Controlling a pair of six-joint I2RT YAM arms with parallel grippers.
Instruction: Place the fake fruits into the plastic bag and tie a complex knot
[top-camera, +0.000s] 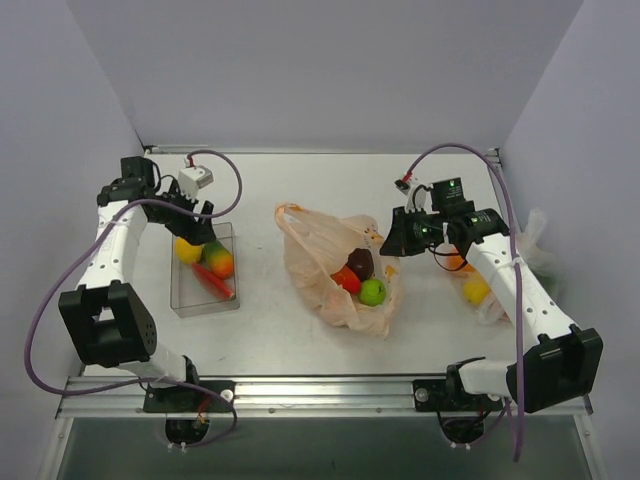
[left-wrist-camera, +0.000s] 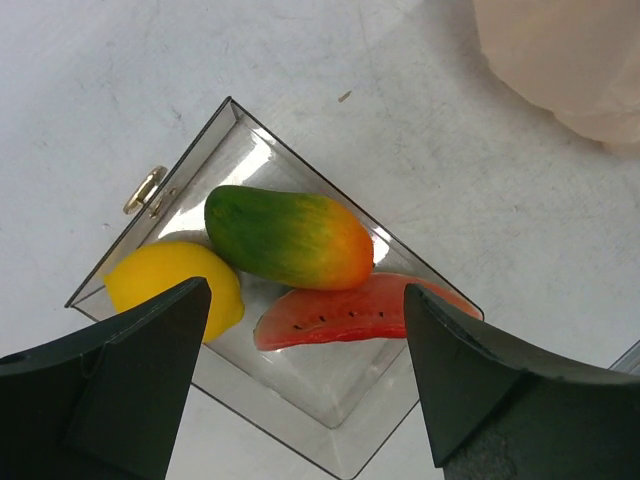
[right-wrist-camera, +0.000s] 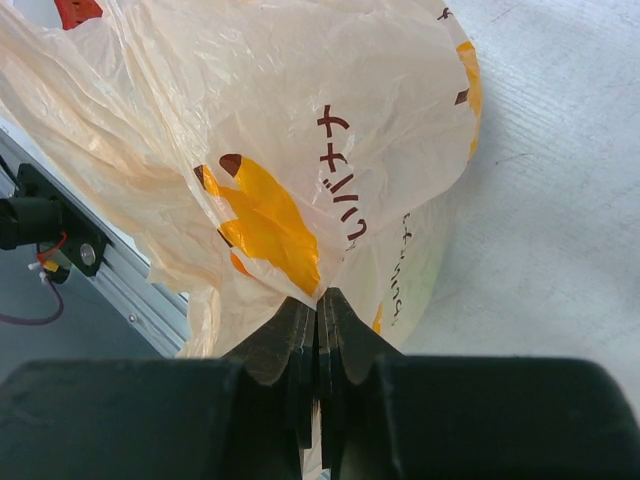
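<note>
Three fake fruits (top-camera: 347, 281) lie inside the plastic bag (top-camera: 315, 250), mid-frame on the desk (top-camera: 270, 330) in the top view: a dark maroon one (top-camera: 360, 263), a red one (top-camera: 345, 282), a green one (top-camera: 373, 292). The bag's mouth gapes toward the camera. We see the right hand (right-wrist-camera: 318, 300) clamped tight, pinching a fold of the bag's film at the bag's right edge. The left hand (left-wrist-camera: 305, 290) hangs with fingers (left-wrist-camera: 130, 390) spread wide over the clear tray (left-wrist-camera: 330, 390) at frame left, touching nothing. We count a lemon (left-wrist-camera: 165, 280), a green-to-orange mango (left-wrist-camera: 285, 238) and a watermelon slice (left-wrist-camera: 350, 312) in that tray, packed close together. At far right a clear whitish bag (top-camera: 530, 240) holds an orange fruit (top-camera: 458, 263) and a yellow fruit (top-camera: 477, 290).
</note>
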